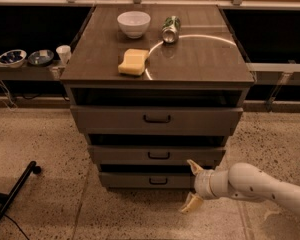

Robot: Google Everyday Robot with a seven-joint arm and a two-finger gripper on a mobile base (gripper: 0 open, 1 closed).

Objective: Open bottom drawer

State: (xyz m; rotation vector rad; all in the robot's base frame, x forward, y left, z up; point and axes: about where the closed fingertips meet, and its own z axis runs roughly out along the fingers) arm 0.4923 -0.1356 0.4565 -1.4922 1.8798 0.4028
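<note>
The bottom drawer [135, 180] is the lowest of three grey-brown drawers in the cabinet, with a small dark bar handle [158, 181] at its centre. Its front sits shut or almost shut. My gripper [190, 186] comes in from the right on a white arm [255, 186], just right of the drawer's handle and in front of its right end. Its two tan fingers [193, 166] are spread apart, one above and one below, and hold nothing.
The middle drawer [157, 155] and top drawer [156, 119] are above. On the cabinet top are a white bowl [134, 23], a yellow sponge [133, 62] and a green can [171, 29]. Small bowls and a cup [64, 53] stand on a left shelf. A black bar [12, 196] lies on the floor left.
</note>
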